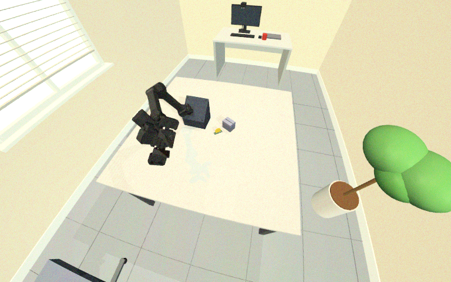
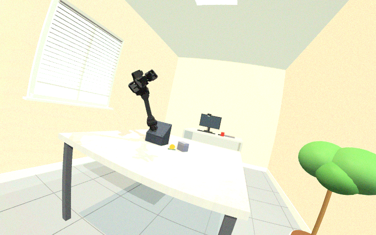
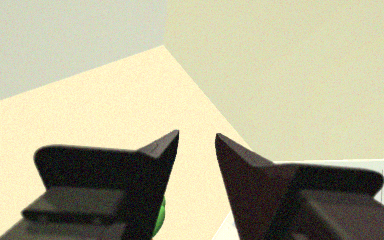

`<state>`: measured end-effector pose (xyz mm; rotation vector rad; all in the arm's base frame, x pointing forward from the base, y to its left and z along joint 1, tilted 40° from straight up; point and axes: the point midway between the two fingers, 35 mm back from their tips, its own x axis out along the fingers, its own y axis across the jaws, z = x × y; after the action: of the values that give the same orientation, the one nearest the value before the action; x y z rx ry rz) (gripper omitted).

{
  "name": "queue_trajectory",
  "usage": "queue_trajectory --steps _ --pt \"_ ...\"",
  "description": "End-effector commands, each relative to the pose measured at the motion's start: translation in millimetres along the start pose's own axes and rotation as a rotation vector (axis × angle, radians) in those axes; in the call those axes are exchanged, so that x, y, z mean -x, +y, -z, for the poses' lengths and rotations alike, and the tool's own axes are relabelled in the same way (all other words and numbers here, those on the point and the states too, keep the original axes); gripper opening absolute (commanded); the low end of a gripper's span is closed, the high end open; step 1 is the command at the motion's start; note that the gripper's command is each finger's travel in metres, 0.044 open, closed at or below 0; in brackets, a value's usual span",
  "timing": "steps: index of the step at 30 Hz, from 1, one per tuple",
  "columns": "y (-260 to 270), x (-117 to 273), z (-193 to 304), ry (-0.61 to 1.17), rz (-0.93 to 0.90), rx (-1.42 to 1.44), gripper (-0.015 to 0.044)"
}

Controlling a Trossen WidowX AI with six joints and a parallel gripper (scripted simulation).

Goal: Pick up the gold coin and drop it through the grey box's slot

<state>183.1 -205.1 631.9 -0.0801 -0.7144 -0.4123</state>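
- Wrist view: claw (image 3: 197, 142) pointed at the upper walls and ceiling corner of the room, fingers narrowed to a modest gap, nothing between them.
- Exterior view: claw (image 2: 151, 74) raised high above the table (image 2: 194, 171), at the end of the arm rising from the dark base block (image 2: 159, 134); well apart from every task item.
- Coin (image 1: 218, 130) upright on edge in the dark-green holder (image 1: 217, 133), on the table just in front of the base block; grey box (image 1: 228, 124) just beside it, apart from it. Slot not discernible at this scale.
- Handling judgement: rigid, thin metal disc, light, smooth faces likely slippery; no fragility concern, but prone to pivoting or tipping if pinched off-centre.
- Recommended hold: pinch across the two flat faces on the exposed upper half, above the holder rim, fingers kept clear of the lower edge that must enter the slot.
- Current finger gap judged ample for the coin thickness; alignment of finger plane with coin faces required before descent.
- Lift straight up out of the holder to avoid levering against its walls.
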Motion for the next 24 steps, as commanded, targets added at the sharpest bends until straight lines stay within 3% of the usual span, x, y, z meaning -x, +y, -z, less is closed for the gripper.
queue_trajectory --steps 1,14,24 --pt "-6 -6 34 0.066 0.035 -0.051 0.0161" --pt "-13 6 221 0.522 0.257 -0.206 0.0161" --pt "35 82 372 1.056 0.277 -0.054 0.0161"
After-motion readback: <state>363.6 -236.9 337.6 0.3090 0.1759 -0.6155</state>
